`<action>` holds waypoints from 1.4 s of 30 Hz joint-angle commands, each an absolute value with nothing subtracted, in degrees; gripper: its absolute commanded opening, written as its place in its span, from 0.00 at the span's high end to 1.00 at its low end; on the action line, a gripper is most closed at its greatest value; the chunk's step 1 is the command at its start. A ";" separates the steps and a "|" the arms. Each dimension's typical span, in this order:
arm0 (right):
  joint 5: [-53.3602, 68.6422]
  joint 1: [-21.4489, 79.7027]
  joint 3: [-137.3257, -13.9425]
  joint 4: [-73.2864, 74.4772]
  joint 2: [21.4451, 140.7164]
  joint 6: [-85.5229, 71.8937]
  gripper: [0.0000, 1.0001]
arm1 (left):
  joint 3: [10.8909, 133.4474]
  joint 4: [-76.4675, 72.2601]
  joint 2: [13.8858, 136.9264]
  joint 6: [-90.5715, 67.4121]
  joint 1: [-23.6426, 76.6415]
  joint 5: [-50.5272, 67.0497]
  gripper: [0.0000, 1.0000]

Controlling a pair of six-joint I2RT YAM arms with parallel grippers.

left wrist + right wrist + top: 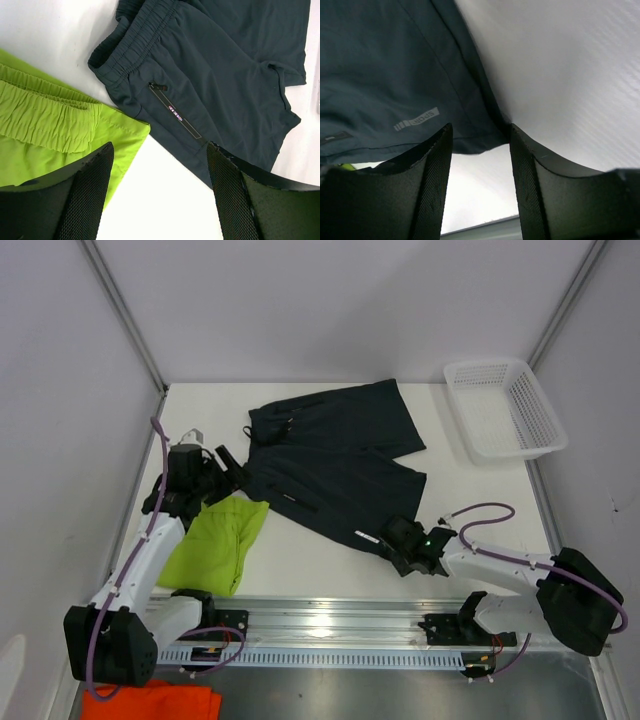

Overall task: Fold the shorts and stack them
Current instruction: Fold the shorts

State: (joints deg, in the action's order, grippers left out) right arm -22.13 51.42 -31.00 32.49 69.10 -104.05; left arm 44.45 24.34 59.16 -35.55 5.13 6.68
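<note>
Status: lime shorts (215, 540), 8 o'clock of dark shorts (335, 455), appear folded; dark shorts lie spread, unstacked; my left pincer (229, 466) and right pincer (386, 540) gape, empty.

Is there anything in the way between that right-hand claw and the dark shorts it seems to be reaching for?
Nothing visible. The right gripper is open at the near hem corner of the dark shorts, and the wrist view shows that hem right at its fingertips. The white basket stands well off at the far right.
</note>
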 commanded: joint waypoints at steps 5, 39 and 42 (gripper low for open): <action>-25.66 50.63 -30.76 31.99 73.83 -106.87 0.53 | 43.24 22.32 56.25 -36.74 4.04 5.54 0.23; -25.14 39.81 -27.25 34.45 59.77 -93.60 1.00 | 36.30 1.50 77.77 -45.09 5.80 8.35 0.40; -25.22 39.81 -27.07 34.28 59.33 -93.51 1.00 | 36.56 0.27 80.58 -45.61 6.33 8.96 0.45</action>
